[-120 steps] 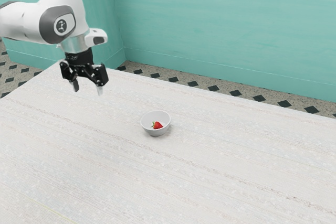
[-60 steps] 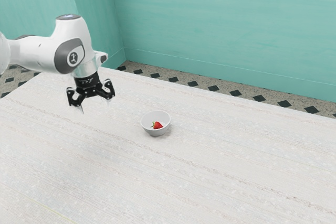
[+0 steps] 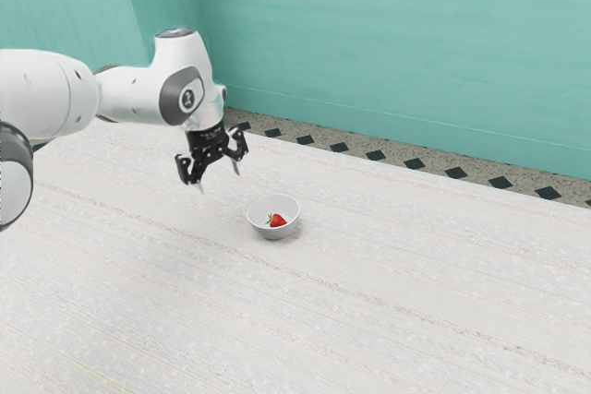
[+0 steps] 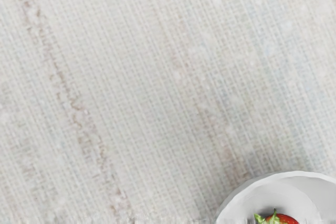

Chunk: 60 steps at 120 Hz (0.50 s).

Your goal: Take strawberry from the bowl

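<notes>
So yeah, strawberry (image 3: 278,221) sits in the white bowl (image 3: 274,234) on the counter (image 3: 369,302), tool (image 3: 220,180) hovers nearby, spread wide, gripping nothing.

You see blue-green walls (image 3: 388,34) that meet in a corner. Below them, the floor (image 3: 346,156) is speckled, with dark diamonds. Your big white table (image 3: 397,283) has thin, wavy lines.
</notes>
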Motion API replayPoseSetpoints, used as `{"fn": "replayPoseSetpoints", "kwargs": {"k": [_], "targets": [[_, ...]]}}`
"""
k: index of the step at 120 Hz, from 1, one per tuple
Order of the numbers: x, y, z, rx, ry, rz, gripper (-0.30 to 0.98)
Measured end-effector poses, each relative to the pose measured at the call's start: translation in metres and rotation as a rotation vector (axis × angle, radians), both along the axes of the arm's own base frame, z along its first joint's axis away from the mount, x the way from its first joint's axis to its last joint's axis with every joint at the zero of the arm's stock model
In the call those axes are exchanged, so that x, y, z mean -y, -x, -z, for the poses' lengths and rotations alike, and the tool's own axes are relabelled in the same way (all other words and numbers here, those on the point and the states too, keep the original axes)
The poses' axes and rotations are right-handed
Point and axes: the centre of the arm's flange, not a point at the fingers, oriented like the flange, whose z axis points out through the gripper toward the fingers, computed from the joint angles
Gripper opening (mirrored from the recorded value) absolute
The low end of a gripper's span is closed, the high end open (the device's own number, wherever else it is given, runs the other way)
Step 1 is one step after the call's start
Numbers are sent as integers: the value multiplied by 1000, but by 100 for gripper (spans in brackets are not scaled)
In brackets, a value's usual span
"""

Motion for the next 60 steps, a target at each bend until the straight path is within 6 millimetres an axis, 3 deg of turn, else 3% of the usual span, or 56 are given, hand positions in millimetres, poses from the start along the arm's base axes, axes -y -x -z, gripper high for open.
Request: {"fn": "replayPoseSetpoints", "kwargs": {"k": [11, 32, 48, 60], "targets": [[26, 0, 5, -18, 7, -38, 64], [50, -3, 16, -38, 9, -117, 64], [57, -20, 19, -22, 6, -176, 59], [62, -33, 33, -27, 5, -213, 56]]}}
